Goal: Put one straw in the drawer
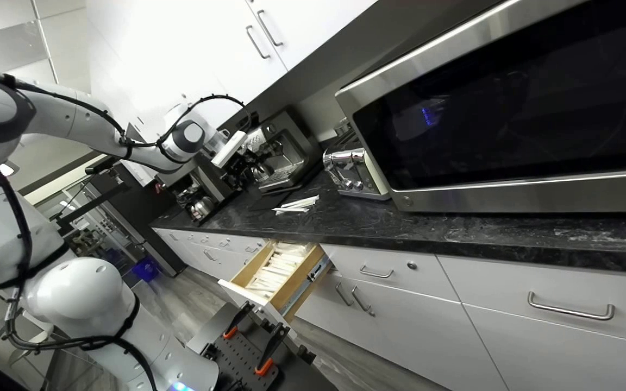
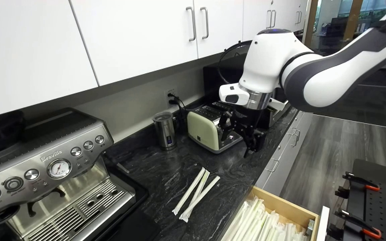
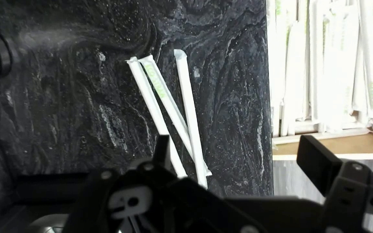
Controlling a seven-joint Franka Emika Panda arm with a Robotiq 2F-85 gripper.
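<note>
Three white paper-wrapped straws lie loosely together on the dark countertop. A left straw (image 3: 154,110), a middle straw (image 3: 168,100) and a right straw (image 3: 189,113) show in the wrist view, the last two crossing near their lower ends. The straws (image 2: 189,190) also show in both exterior views (image 1: 298,205). The drawer (image 1: 303,271) stands pulled out below the counter, pale wood with a white front, holding many wrapped straws; its wood wall (image 2: 285,205) shows too. My gripper (image 3: 235,145) (image 2: 238,142) is open and empty above the counter, espresso machine side of the straws. One finger covers part of the left straw.
A pale green toaster (image 2: 203,131) stands beyond the straws. A metal jug (image 2: 165,130) and an espresso machine (image 2: 59,167) stand along the wall. A large microwave (image 1: 508,114) is beyond the toaster. White upper cabinets (image 2: 146,33) hang over the counter (image 3: 238,81).
</note>
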